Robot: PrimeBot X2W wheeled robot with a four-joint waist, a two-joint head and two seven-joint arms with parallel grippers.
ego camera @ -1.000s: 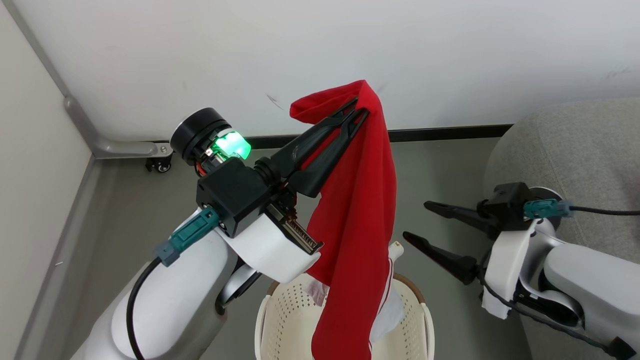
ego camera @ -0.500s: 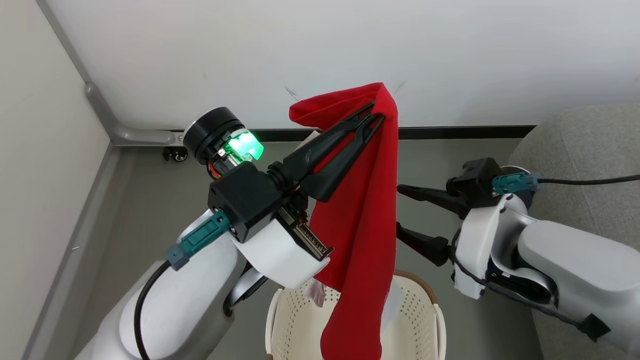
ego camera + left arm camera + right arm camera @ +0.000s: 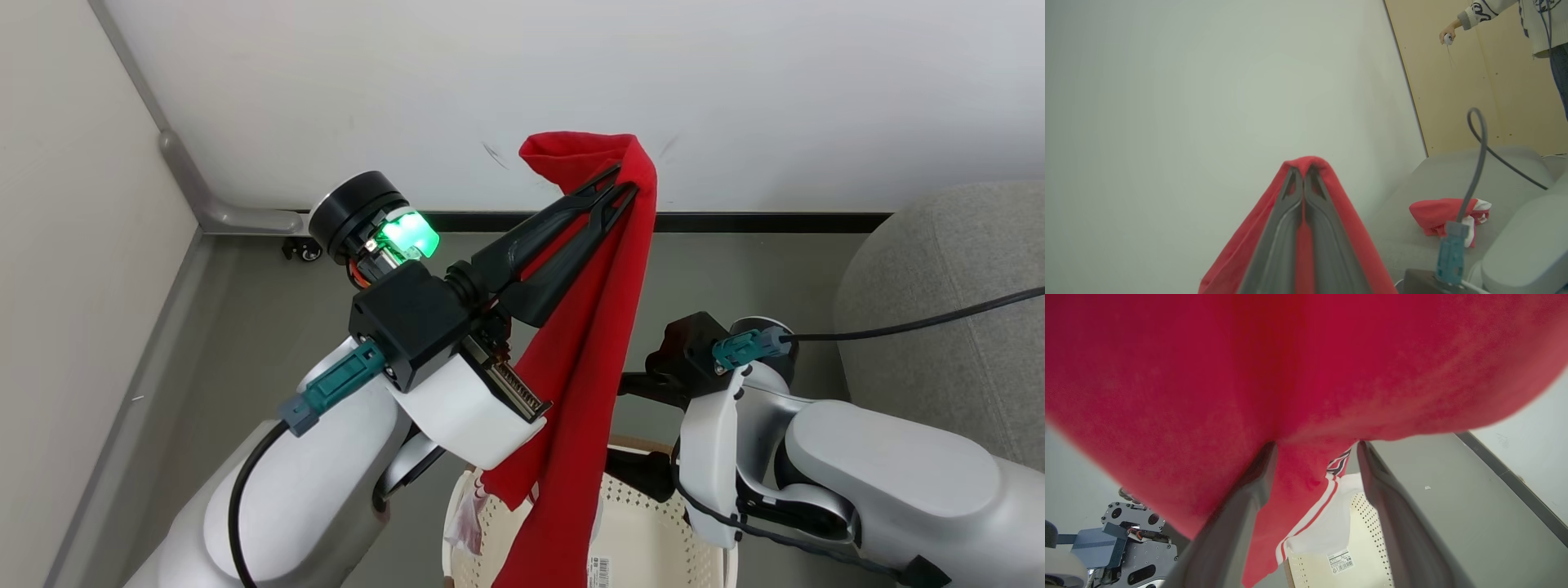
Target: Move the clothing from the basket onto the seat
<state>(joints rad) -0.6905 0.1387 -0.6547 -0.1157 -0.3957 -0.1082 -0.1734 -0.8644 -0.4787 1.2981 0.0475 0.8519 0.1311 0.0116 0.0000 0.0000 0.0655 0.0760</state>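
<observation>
My left gripper is shut on the top fold of a bright red garment and holds it high in front of the wall. The cloth hangs down into the cream perforated basket at the bottom of the head view. My right gripper stands open just right of the hanging cloth. In the right wrist view its fingers spread around the red cloth, and their tips show against it. A white panel with red stripes hangs over the basket. The grey seat is at the right, with another red garment lying on it.
A white wall with a dark skirting stands close behind. A metal rail and a small caster sit in the left corner. A person stands beyond the seat. Robot hardware shows below the cloth.
The head camera has shifted. My right gripper has swung left, from clear of the garment to where its fingers reach around the hanging cloth. The left gripper still holds the garment up.
</observation>
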